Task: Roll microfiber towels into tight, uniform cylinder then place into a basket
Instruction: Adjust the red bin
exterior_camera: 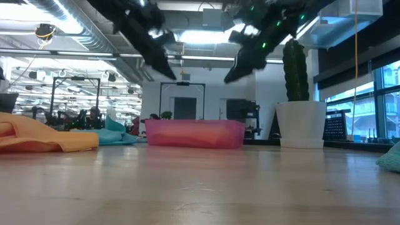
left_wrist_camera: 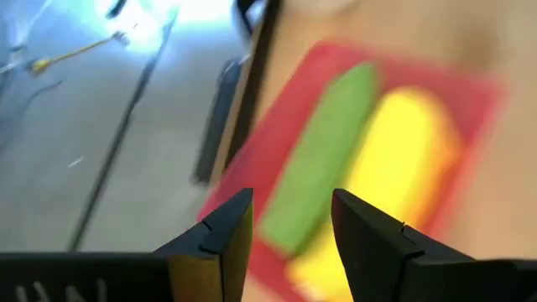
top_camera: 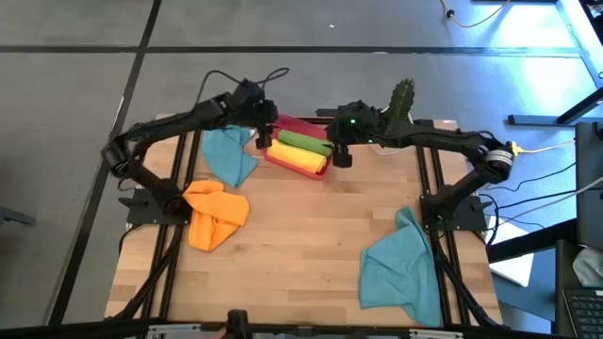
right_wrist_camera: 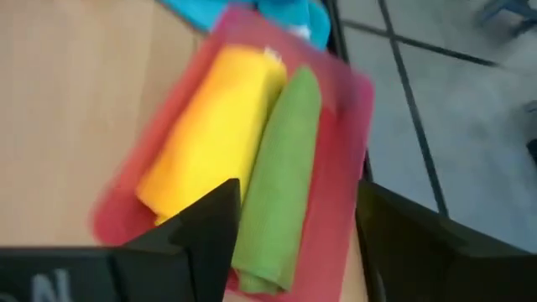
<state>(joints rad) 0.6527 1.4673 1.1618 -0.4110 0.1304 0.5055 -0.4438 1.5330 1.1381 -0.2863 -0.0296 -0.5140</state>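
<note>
Front of table: teal towel (top_camera: 400, 266) crumpled at the near right corner, not rolled; nothing touching it.
Left side: orange towel (top_camera: 215, 215) bunched on the wood, unrolled; second teal towel (top_camera: 231, 155) loose just beside the basket's left end.
Basket: red basket (top_camera: 306, 124) at the far edge of the table (top_camera: 301, 254), between the two grippers; cactus pot (exterior_camera: 301, 124) stands just to its right in the low view.
Basket contents: yellow roll (top_camera: 297, 158) and green roll (top_camera: 303, 140) lying side by side along its length, both look tidy.
Right gripper: right gripper (top_camera: 341, 155) hangs over the basket's right end, fingers spread wide, holding nothing; the green roll shows between them in its wrist view.
Left gripper: left gripper (top_camera: 263, 138) hangs over the basket's left end, fingers partly apart, empty; the low view shows both grippers well above the basket.
Step in hand: looks like the release after dropping the green roll in; two of the towels done.
Left to do: orange and both teal towels, so roughly under halfway by my count.
Next move needs: both arms clear of the basket, then onto a loose towel; likely spread flat first, since all three are crumpled.
Risk: a low finger could snag the green roll and loosen it.
</note>
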